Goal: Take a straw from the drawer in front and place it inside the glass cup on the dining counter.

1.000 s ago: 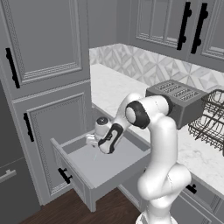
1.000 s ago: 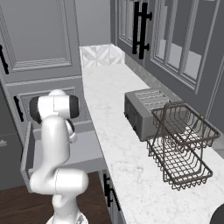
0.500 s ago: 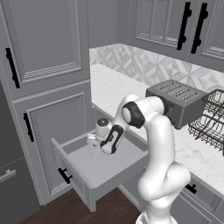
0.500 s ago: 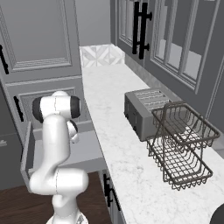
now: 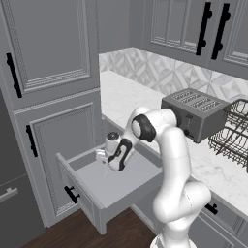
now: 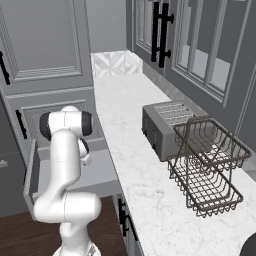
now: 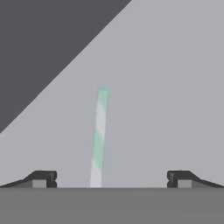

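- Grey inside and out, the drawer (image 5: 104, 186) already stands pulled open below the tabletop (image 5: 145, 104), so we judge the opening step done.
- We see the straw (image 7: 99, 138), striped green and white, lying flat on the drawer floor, running away from the hand between its two tips, nearer one than the other.
- Our hand (image 5: 103, 156) hangs low over the drawer, fingers spread wide with nothing between them; the fingertips (image 7: 43, 178) stand well apart on either side of the straw.
- We judge the pick not yet made: the hand must drop, close on the straw and lift it out.
- Carrying the straw to the cup on the dining counter and dropping it in is all still ahead.
- A toaster (image 5: 196, 109) and a wire rack (image 6: 207, 167) sit on the tabletop, apart from the work.
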